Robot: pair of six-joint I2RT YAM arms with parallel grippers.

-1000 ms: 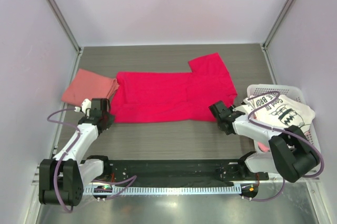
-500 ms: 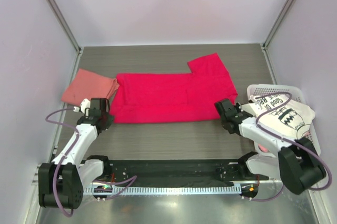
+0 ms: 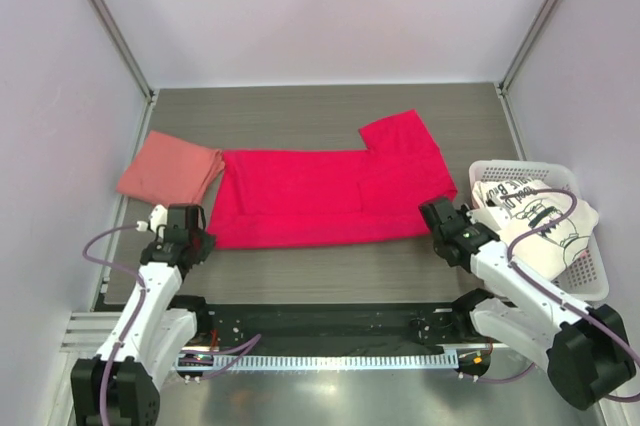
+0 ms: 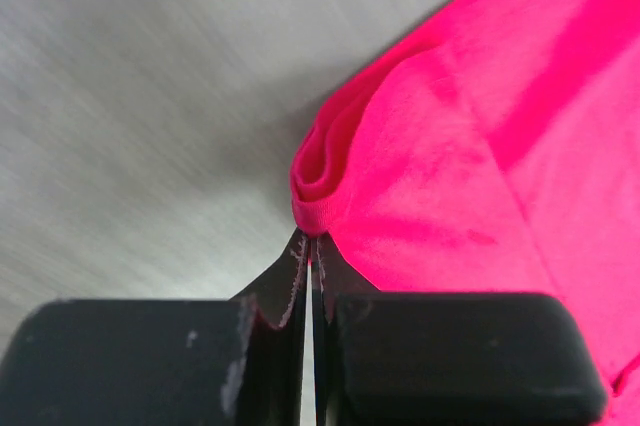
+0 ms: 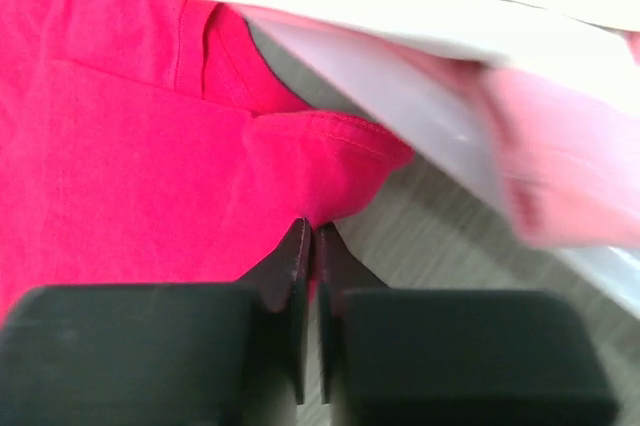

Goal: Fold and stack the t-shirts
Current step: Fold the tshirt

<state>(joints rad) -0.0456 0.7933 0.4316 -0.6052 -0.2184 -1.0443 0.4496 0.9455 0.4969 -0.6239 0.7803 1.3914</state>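
Between the two sets of jaws: crimson t-shirt (image 3: 320, 196) spread flat on the bench (image 3: 300, 111).
Left jaws pressed together, pinching the shirt's near-left corner, with the hem bunched at their tips. Right jaws pressed together on the near-right corner, just beside the white basket (image 3: 597, 268). Salmon t-shirt (image 3: 168, 168) lies folded beyond the left jaws, just beside the crimson one. White printed t-shirt (image 3: 540, 231) is heaped in the basket, on the outer side of the right jaws.

Wht arm links (image 3: 150, 291), blk joints (image 3: 185, 221), purple cables (image 3: 90, 241), blk tool fingers (image 4: 275, 291).
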